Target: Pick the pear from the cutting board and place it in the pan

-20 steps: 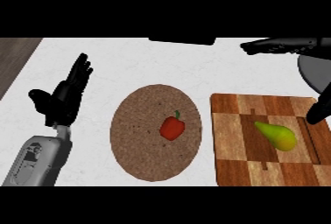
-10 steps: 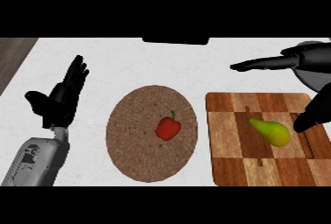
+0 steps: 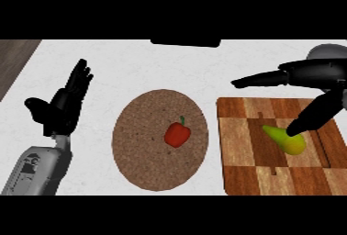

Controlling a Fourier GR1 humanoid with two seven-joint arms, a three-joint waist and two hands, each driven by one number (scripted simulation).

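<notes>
A yellow-green pear lies on the wooden cutting board at the right, its narrow end pointing up-left. My right hand hovers over the board's far edge, open, with its fingers stretched leftward. Its thumb reaches down and its tip meets the pear's upper side. At the left, my left hand rests open with fingers up. A dark object sits at the counter's far edge; only a strip of it shows, so whether it is the pan is unclear.
A round brown mat lies in the middle of the white counter with a red bell pepper on it. A dark wooden strip borders the counter at the far left.
My right hand has come down and leftward from the far right corner, and its thumb now reaches the pear. The left hand stays put.
</notes>
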